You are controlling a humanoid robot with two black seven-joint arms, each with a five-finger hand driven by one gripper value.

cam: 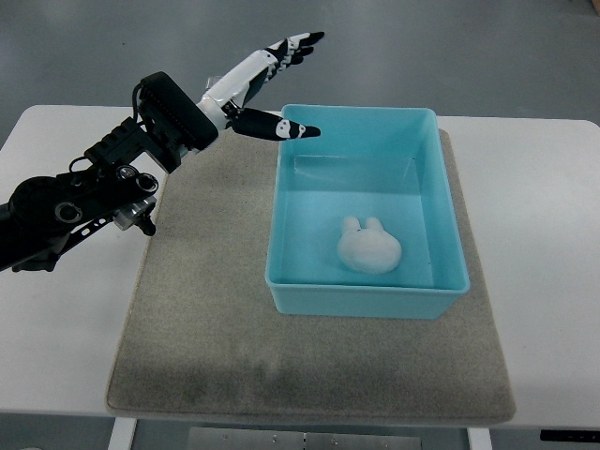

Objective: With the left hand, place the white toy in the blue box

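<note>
Counter (pixel 553 234): a white top is seen filling most of the view, with grey floor shown beyond its far edge at 12 o'clock.

Mat (pixel 206 309): a grey-beige felt mat is laid over the middle of the counter; the box is carried on its right half, while its left half and near strip are left bare.

Left arm (pixel 84 202): a black arm is brought in from the 9 o'clock edge and is angled up toward 1 o'clock, with its forearm held over the mat's far left corner.

Blue box (pixel 366 302): an open, light blue rectangular box is set on the mat, right of centre, its long sides run from 12 to 6 o'clock.

Left hand (pixel 272 80): the black-and-white hand is held up beyond the box's far left corner. The fingers (pixel 292 49) are stretched out straight toward 2 o'clock and the thumb (pixel 281 127) is pointed toward 3 o'clock, its tip shown just over the box's far left rim. Nothing is held in it.

White toy (pixel 367 246): a small white rabbit-shaped toy is lain on the floor of the blue box, in the near half, its ears pointed toward 12 o'clock. It is found at about 5 o'clock from the left hand, well apart from it and untouched by any finger.
</note>
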